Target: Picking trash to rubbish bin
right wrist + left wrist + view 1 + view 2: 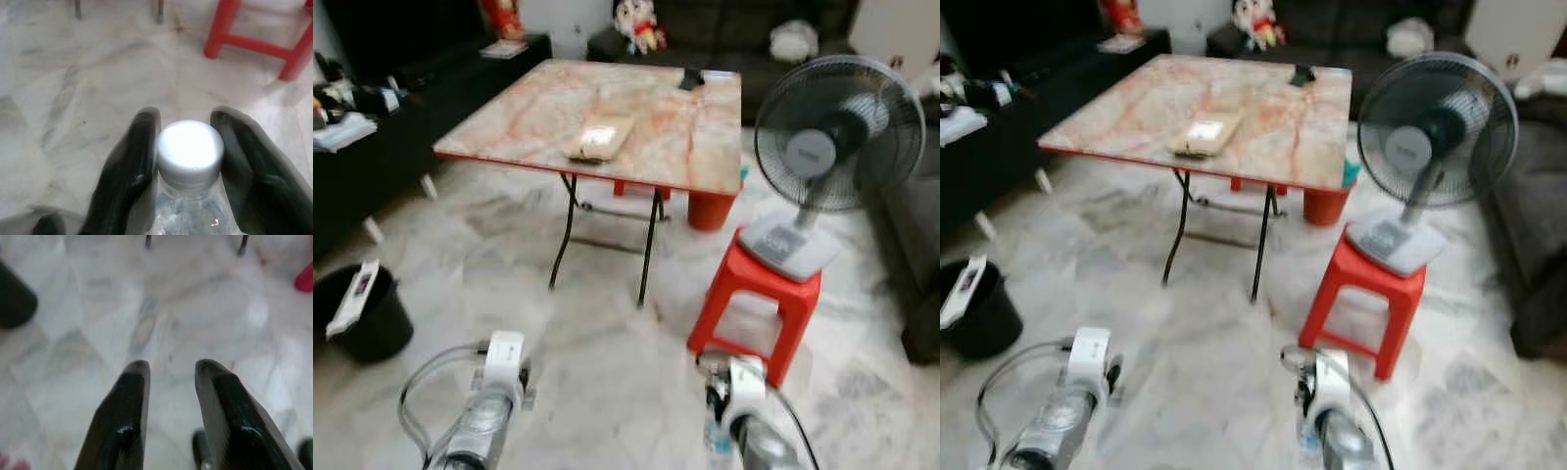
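Clear plastic bottle (pixel 190 161): held upright in the right claw (pixel 188 147), the fingers pinching just under its white cap.
Left claw (pixel 168 382): spread apart, holding nothing, above the marble floor (pixel 607 362).
Rubbish bin (pixel 362 315): black bucket on the floor to the robot's left, well apart from the bottle.
Desk (pixel 548 108): carried a flat packet (pixel 599 138), possibly more trash.
Risk: the grip sat high at the smooth neck, so the bottle could swing or slip out during the turn towards the bin.
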### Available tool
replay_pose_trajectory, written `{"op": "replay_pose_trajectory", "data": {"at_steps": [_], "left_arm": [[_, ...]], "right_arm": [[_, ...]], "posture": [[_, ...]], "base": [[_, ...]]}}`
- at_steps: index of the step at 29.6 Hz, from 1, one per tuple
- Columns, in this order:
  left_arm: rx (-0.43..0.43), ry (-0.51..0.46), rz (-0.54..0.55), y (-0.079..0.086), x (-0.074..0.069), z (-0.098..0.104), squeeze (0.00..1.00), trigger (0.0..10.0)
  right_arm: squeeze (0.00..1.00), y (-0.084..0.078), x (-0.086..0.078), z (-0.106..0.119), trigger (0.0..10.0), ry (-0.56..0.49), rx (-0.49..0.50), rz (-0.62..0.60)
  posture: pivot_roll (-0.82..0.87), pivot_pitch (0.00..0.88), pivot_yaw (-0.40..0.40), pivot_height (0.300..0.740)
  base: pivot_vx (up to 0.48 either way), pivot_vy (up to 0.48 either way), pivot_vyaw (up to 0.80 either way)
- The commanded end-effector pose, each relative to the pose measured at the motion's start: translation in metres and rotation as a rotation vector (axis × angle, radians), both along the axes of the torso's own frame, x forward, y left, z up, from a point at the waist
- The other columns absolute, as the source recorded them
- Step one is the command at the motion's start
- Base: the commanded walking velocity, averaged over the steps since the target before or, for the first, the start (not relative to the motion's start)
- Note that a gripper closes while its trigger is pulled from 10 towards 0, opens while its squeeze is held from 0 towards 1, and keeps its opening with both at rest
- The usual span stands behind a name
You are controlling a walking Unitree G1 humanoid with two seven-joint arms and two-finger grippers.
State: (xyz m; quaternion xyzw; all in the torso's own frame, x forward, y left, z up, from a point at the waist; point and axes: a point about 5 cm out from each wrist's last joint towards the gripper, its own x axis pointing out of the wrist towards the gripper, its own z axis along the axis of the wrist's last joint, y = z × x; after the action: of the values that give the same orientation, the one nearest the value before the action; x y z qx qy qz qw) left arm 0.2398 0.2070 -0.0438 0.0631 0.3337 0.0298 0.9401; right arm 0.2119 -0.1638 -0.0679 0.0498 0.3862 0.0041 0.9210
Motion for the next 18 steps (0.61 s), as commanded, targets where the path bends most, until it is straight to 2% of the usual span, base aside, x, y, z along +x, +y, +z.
{"op": "replay_pose_trajectory", "data": {"at_steps": [1, 4, 7, 12, 18], "left_arm": [[0.014, 0.066, 0.045, 0.009, -0.016, -0.01, 0.0, 10.0], [-0.001, 0.128, 0.079, 0.013, -0.034, -0.021, 0.0, 10.0], [-0.002, 0.158, 0.096, 0.014, -0.041, -0.025, 0.0, 10.0], [-0.005, 0.171, 0.102, 0.013, -0.045, -0.027, 0.0, 10.0], [-0.002, 0.174, 0.09, 0.01, -0.043, -0.027, 0.0, 10.0]], "right_arm": [[0.0, -0.001, -0.009, -0.006, 10.0, 0.04, 0.001, -0.014], [0.0, -0.004, -0.023, -0.013, 10.0, 0.089, -0.006, -0.021], [0.0, -0.006, -0.027, -0.015, 10.0, 0.105, -0.008, -0.033], [0.0, -0.007, -0.026, -0.015, 10.0, 0.096, -0.01, -0.04], [0.0, -0.005, -0.019, -0.012, 10.0, 0.077, -0.017, -0.035]], "posture": [[-0.04, 0.031, -0.014, 0.74], [-0.04, 0.034, -0.016, 0.74], [-0.03, 0.034, -0.017, 0.74], [-0.03, 0.031, -0.016, 0.74], [-0.03, 0.03, -0.014, 0.74]], "base": [[0.0, 0.0, 0.0], [0.0, 0.0, 0.0], [0.0, 0.0, 0.0], [0.0, 0.0, 0.0], [0.0, 0.0, 0.8]]}}
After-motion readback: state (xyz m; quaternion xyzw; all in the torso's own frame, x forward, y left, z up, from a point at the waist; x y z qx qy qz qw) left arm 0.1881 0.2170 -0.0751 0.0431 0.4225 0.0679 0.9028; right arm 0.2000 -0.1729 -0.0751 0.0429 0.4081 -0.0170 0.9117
